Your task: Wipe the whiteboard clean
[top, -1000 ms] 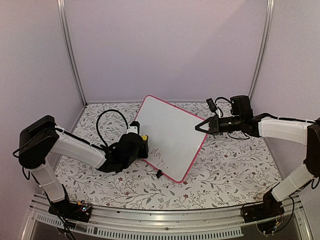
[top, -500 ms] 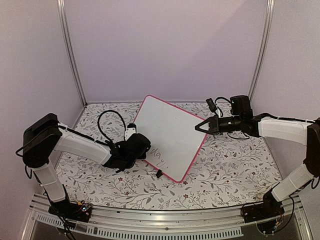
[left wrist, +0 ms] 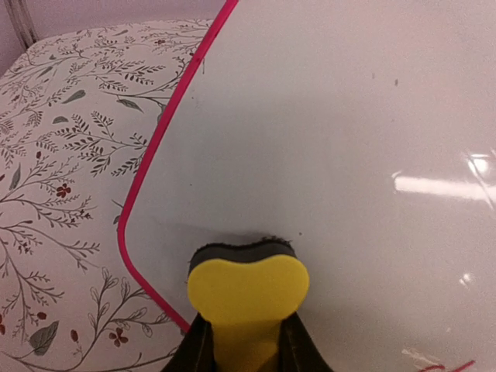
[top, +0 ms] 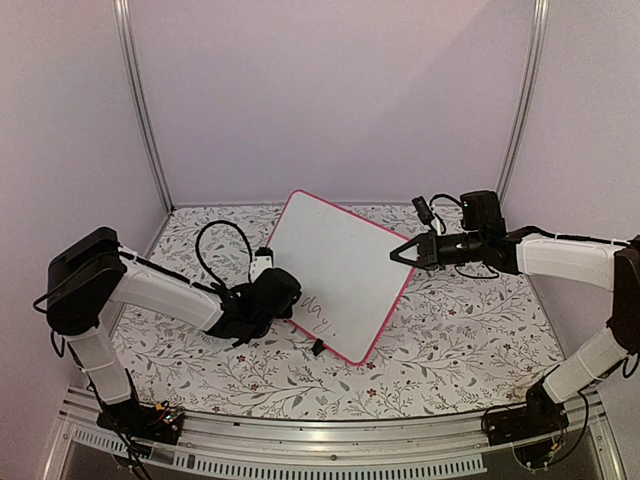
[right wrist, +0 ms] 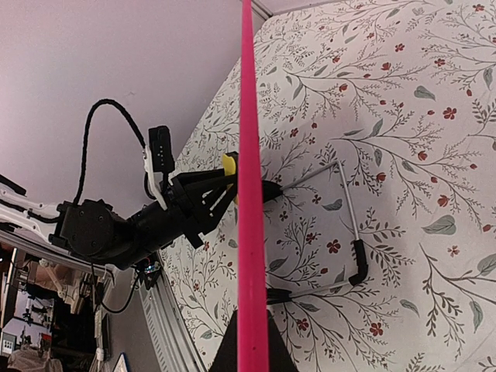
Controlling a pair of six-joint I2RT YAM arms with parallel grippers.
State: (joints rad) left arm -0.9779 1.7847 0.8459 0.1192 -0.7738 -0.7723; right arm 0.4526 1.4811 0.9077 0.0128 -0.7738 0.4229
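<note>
The left gripper (top: 284, 290), clenching a yellow eraser (left wrist: 248, 285), had slid lower against the whiteboard (top: 340, 250) (mid-frame); the right gripper (top: 405, 253) stayed clamped on its edge.

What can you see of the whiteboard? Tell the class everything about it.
The whiteboard is a glossy white rectangle with a thin pink frame and rounded corners, standing tilted on the floral table. Red writing shows near its lower edge. The right gripper pinches its right edge; the yellow eraser held by the left gripper presses its face.
</note>
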